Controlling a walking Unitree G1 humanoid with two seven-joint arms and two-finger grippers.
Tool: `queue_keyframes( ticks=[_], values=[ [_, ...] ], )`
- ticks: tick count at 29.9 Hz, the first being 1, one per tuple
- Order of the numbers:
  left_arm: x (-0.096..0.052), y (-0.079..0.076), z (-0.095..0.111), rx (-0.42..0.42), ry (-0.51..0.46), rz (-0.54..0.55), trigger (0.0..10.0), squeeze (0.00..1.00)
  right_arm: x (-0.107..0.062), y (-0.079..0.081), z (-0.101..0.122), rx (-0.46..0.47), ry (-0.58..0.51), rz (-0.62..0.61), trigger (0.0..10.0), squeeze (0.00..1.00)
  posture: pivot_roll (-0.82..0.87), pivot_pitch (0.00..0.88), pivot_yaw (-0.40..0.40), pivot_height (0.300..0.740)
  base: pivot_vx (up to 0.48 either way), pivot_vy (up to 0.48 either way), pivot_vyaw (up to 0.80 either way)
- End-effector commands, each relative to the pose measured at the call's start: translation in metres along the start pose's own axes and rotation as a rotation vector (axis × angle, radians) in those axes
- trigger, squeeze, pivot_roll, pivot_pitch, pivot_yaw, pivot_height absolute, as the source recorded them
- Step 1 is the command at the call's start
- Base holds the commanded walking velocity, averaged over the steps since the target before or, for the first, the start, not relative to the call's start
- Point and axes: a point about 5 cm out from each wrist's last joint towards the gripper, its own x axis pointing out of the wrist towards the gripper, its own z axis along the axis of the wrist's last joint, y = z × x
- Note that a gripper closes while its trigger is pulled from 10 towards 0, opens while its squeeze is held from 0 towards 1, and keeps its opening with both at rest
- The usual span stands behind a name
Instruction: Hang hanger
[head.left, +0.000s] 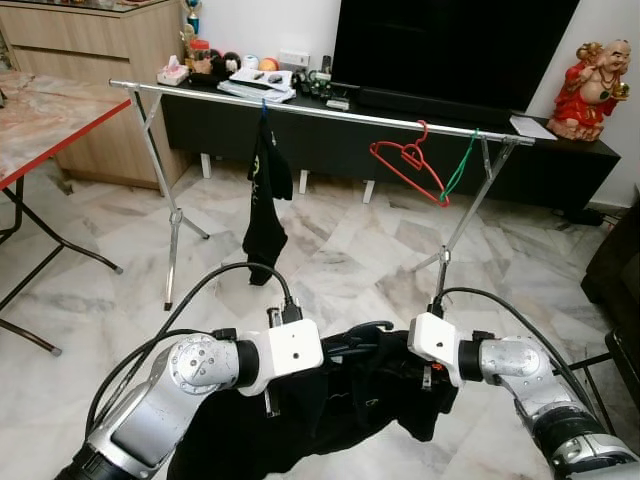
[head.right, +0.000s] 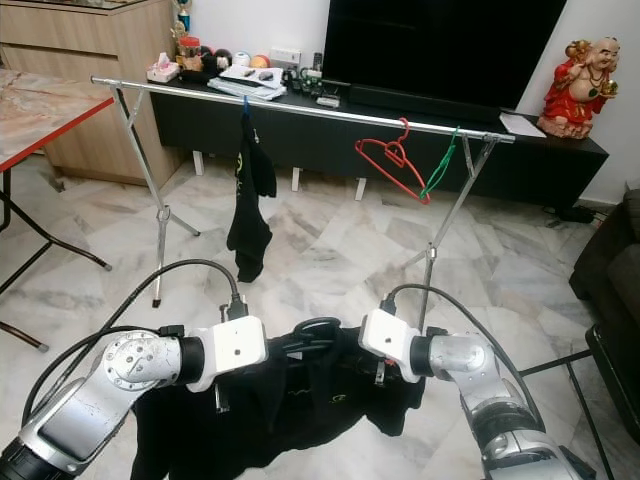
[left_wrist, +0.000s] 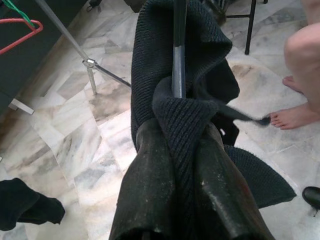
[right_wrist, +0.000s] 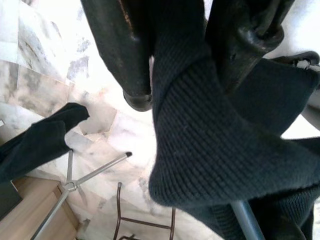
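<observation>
A black knit garment (head.left: 330, 400) on a dark hanger (head.right: 315, 335) was held well in front of the drying rail (head.left: 330, 110), clamped by the left hand (left_wrist: 175, 165) and the right hand (right_wrist: 185, 55), each with both fingers pinched on the fabric.

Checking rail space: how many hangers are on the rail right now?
3: a red hanger and a green hanger, side by side near the rail's right end. The hung black garment is on another, with a blue hook.
</observation>
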Motion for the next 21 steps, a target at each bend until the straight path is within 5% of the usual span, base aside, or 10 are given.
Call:
queue_keyframes(
  ticks=[1, 21],
  values=[
    [-0.0050, 0.0094, 0.0170, 0.045, -0.054, 0.036, 10.0, 0.00, -0.0014, -0.0028, 0.0019, 0.015, -0.019, -0.007, 0.0, 0.00, 0.15, 0.000, -0.133, 0.740, 0.000, 0.000, 0.00],
    [-0.0076, 0.0176, 0.0259, -0.020, -0.130, 0.042, 10.0, 0.00, 0.0021, 0.0006, 0.0081, 0.070, -0.103, 0.070, 0.0, 0.00, 0.15, 0.000, -0.134, 0.740, 0.000, 0.000, 0.00]
  ],
)
